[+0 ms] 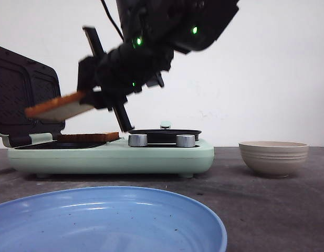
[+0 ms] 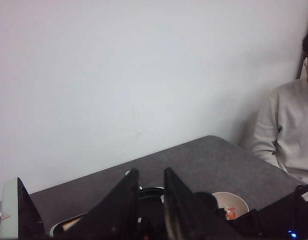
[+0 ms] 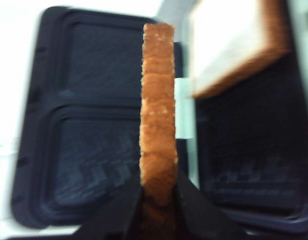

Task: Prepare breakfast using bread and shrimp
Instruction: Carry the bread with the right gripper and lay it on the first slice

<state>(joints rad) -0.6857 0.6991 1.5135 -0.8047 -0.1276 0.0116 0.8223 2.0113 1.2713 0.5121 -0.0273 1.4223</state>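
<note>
One slice of bread (image 1: 88, 137) lies flat on the left plate of the mint-green sandwich maker (image 1: 151, 157). A second slice of bread (image 1: 59, 106) hangs just above it, tilted slightly, with my right gripper (image 1: 91, 100) shut on its edge. In the right wrist view the held slice (image 3: 157, 110) shows edge-on between the jaws of the right gripper (image 3: 158, 187), and the lying slice (image 3: 238, 45) is beside it. The left gripper (image 2: 149, 180) is open with a narrow gap and holds nothing. Orange shrimp (image 2: 229, 212) lie in a beige bowl (image 2: 221, 200).
The sandwich maker's black lid (image 1: 20, 94) stands open at the left. A black pan with a mint-green handle (image 1: 164, 131) sits on its right half, behind two silver dials (image 1: 137, 140). The beige bowl (image 1: 273, 156) stands to the right, and a blue plate (image 1: 109, 220) lies at the front.
</note>
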